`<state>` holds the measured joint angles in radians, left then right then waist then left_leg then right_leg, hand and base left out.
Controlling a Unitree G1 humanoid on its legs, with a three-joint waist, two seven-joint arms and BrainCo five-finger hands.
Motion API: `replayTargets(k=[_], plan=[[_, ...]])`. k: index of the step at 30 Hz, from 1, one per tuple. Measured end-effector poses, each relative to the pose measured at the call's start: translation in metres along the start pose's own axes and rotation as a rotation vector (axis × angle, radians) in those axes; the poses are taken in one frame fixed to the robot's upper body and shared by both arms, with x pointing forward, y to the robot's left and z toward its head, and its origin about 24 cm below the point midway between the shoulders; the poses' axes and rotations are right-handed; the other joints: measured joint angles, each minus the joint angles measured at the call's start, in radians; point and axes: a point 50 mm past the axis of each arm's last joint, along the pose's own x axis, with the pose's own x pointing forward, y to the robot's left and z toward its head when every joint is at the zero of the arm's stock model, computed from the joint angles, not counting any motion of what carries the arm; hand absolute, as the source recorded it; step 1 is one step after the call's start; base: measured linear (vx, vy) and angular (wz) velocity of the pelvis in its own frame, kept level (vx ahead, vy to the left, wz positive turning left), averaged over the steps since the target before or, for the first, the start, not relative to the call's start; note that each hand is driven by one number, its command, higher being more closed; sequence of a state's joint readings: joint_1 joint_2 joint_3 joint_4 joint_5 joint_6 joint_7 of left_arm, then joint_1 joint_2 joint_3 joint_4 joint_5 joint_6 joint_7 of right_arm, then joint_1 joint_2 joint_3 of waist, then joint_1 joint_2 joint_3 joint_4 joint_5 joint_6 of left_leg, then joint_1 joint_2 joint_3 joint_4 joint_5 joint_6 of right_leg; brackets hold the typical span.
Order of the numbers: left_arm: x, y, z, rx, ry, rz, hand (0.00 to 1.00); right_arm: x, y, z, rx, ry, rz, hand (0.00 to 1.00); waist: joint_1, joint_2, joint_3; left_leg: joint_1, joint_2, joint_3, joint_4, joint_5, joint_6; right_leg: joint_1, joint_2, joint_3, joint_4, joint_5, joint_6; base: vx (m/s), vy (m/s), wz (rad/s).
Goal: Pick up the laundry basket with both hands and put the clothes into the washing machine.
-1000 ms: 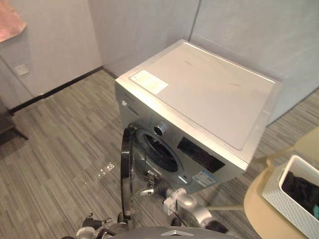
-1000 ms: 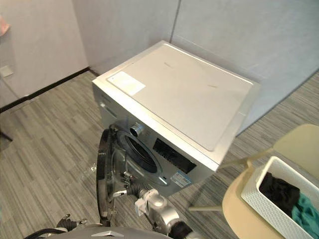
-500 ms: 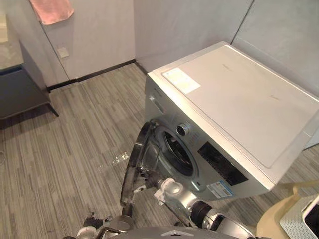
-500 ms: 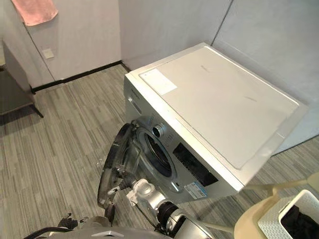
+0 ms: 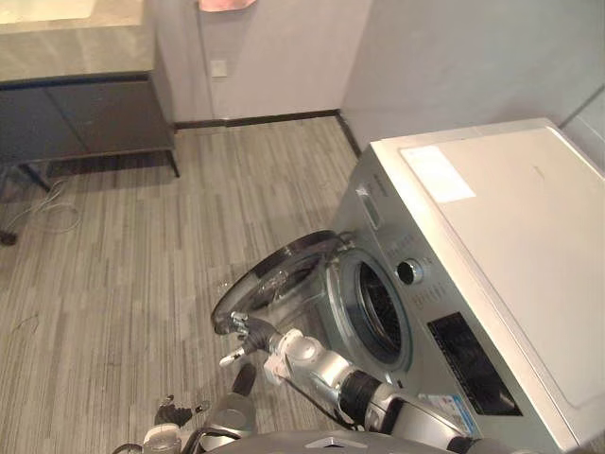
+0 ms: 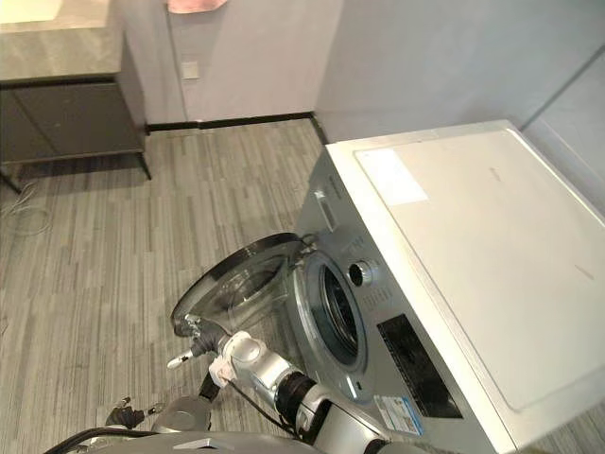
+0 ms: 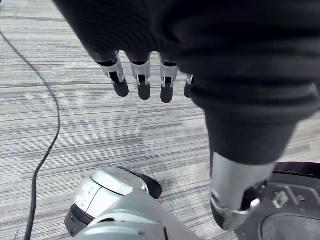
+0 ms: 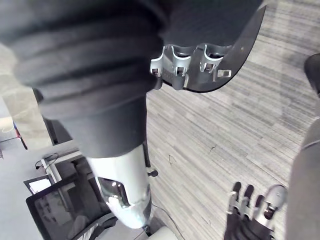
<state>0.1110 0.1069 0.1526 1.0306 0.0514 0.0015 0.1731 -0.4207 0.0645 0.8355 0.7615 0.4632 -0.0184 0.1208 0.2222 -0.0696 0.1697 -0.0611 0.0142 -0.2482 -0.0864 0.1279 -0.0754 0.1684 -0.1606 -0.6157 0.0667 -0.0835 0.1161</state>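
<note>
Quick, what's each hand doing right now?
Left hand: open, holding nothing.
Right hand: at the rim of the round glass door of the silver washing machine; cannot be told.

No legible text (sticker (image 5: 437,173) too small)

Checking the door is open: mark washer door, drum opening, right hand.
washer door (image 5: 282,281), left eye view, inner glass.
drum opening (image 5: 382,313), left eye view, dark middle.
right hand (image 5: 251,336), left eye view, its middle.
</note>
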Motion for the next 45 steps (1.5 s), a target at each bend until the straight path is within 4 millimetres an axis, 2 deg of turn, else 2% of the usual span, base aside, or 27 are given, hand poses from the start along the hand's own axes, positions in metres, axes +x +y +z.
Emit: replayTargets(k=[2, 4, 8, 11, 13, 15, 16, 19, 20, 21, 23, 26, 31, 40, 45], plan=[[0.000, 0.001, 0.000, -0.011, 0.003, 0.005, 0.00, 0.002, -0.007, 0.014, 0.039, -0.049, -0.031, 0.00, 0.009, -0.003, 0.001, -0.007, 0.001, -0.006, 0.000, 0.001, 0.001, -0.001, -0.001, -0.008, 0.004, -0.011, -0.010, -0.04, -0.014, 0.21], [0.000, 0.001, -0.001, -0.013, 0.006, 0.007, 0.00, 0.002, -0.011, 0.018, 0.075, -0.077, -0.068, 0.00, 0.013, -0.003, 0.002, -0.007, 0.002, -0.005, 0.000, 0.001, 0.000, -0.002, 0.000, -0.006, 0.006, -0.014, -0.010, -0.04, -0.017, 0.01], [0.000, 0.004, -0.003, -0.032, 0.027, 0.019, 0.00, 0.000, -0.009, 0.014, 0.094, -0.080, -0.069, 0.00, 0.007, -0.011, 0.002, -0.005, 0.017, 0.035, 0.000, -0.001, -0.002, -0.029, 0.001, 0.037, 0.018, -0.018, -0.008, -0.04, -0.020, -0.33], [-0.001, 0.006, -0.010, -0.042, 0.053, 0.027, 0.00, -0.013, -0.010, -0.015, 0.153, -0.029, -0.098, 0.00, -0.022, -0.017, 0.001, 0.031, 0.041, 0.145, 0.000, -0.015, -0.010, -0.062, 0.005, 0.149, 0.027, -0.008, -0.012, -0.02, -0.013, -1.04], [-0.001, 0.007, -0.012, -0.031, 0.061, 0.028, 0.00, -0.031, -0.023, -0.044, 0.214, 0.032, -0.172, 0.00, -0.057, -0.019, 0.000, 0.058, 0.053, 0.209, 0.000, -0.027, -0.006, -0.072, 0.009, 0.214, 0.025, 0.003, -0.003, 0.00, -0.004, -0.81], [-0.001, 0.007, -0.013, -0.022, 0.062, 0.028, 0.00, -0.046, -0.033, -0.064, 0.255, 0.076, -0.228, 0.00, -0.074, -0.020, -0.003, 0.072, 0.061, 0.254, 0.000, -0.037, -0.007, -0.086, 0.011, 0.257, 0.025, 0.006, -0.003, 0.01, -0.003, -0.78], [-0.001, 0.007, -0.012, -0.012, 0.058, 0.025, 0.00, -0.063, -0.043, -0.082, 0.303, 0.108, -0.288, 0.00, -0.091, -0.022, -0.006, 0.079, 0.066, 0.291, 0.000, -0.043, -0.009, -0.102, 0.019, 0.300, 0.023, 0.014, -0.004, 0.02, 0.001, -0.83], [0.000, 0.006, -0.008, 0.003, 0.046, 0.018, 0.00, -0.093, -0.061, -0.114, 0.338, 0.197, -0.407, 0.00, -0.124, -0.021, -0.013, 0.085, 0.072, 0.336, 0.000, -0.051, -0.009, -0.123, 0.027, 0.344, 0.015, 0.028, -0.002, 0.04, 0.000, -0.62], [0.001, 0.006, -0.005, 0.028, 0.035, 0.008, 0.00, -0.113, -0.070, -0.135, 0.355, 0.280, -0.470, 0.00, -0.139, -0.017, -0.020, 0.091, 0.072, 0.363, 0.000, -0.055, -0.009, -0.131, 0.029, 0.367, 0.010, 0.034, 0.000, 0.05, 0.007, -0.46], [0.001, 0.006, -0.004, 0.033, 0.030, 0.006, 0.00, -0.120, -0.072, -0.143, 0.355, 0.315, -0.494, 0.00, -0.144, -0.015, -0.020, 0.096, 0.071, 0.372, 0.000, -0.057, -0.008, -0.129, 0.029, 0.377, 0.006, 0.036, 0.000, 0.08, 0.014, -0.52], [0.001, 0.003, 0.000, 0.061, 0.013, -0.008, 0.00, -0.148, -0.075, -0.172, 0.380, 0.441, -0.570, 0.00, -0.153, -0.004, -0.033, 0.110, 0.068, 0.394, 0.000, -0.061, -0.009, -0.125, 0.029, 0.403, -0.010, 0.045, 0.002, 0.06, 0.013, -0.34], [0.001, -0.001, 0.000, 0.086, 0.010, -0.033, 0.00, -0.167, -0.077, -0.189, 0.460, 0.500, -0.664, 0.00, -0.174, 0.017, -0.047, 0.122, 0.068, 0.424, 0.000, -0.063, -0.010, -0.119, 0.031, 0.423, -0.031, 0.060, 0.003, 0.02, 0.016, -0.23], [0.000, -0.011, -0.003, 0.108, 0.017, -0.087, 0.00, -0.188, -0.081, -0.205, 0.577, 0.543, -0.811, 0.00, -0.176, 0.051, -0.070, 0.148, 0.066, 0.441, 0.000, -0.077, -0.002, -0.097, 0.031, 0.439, -0.054, 0.074, 0.006, -0.03, 0.013, -0.11], [-0.001, -0.008, -0.019, 0.124, 0.081, -0.116, 0.00, -0.226, -0.078, -0.228, 0.820, 0.568, -1.059, 0.00, -0.195, 0.054, -0.089, 0.152, 0.068, 0.474, 0.000, -0.085, -0.006, -0.098, 0.032, 0.468, -0.092, 0.097, 0.001, -0.06, 0.009, -0.10], [-0.003, -0.005, -0.028, 0.076, 0.113, -0.109, 0.00, -0.233, -0.069, -0.235, 0.869, 0.580, -1.085, 0.00, -0.209, 0.059, -0.095, 0.153, 0.077, 0.479, 0.001, -0.087, -0.009, -0.092, 0.041, 0.470, -0.102, 0.107, -0.011, 0.01, -0.013, -0.03]])
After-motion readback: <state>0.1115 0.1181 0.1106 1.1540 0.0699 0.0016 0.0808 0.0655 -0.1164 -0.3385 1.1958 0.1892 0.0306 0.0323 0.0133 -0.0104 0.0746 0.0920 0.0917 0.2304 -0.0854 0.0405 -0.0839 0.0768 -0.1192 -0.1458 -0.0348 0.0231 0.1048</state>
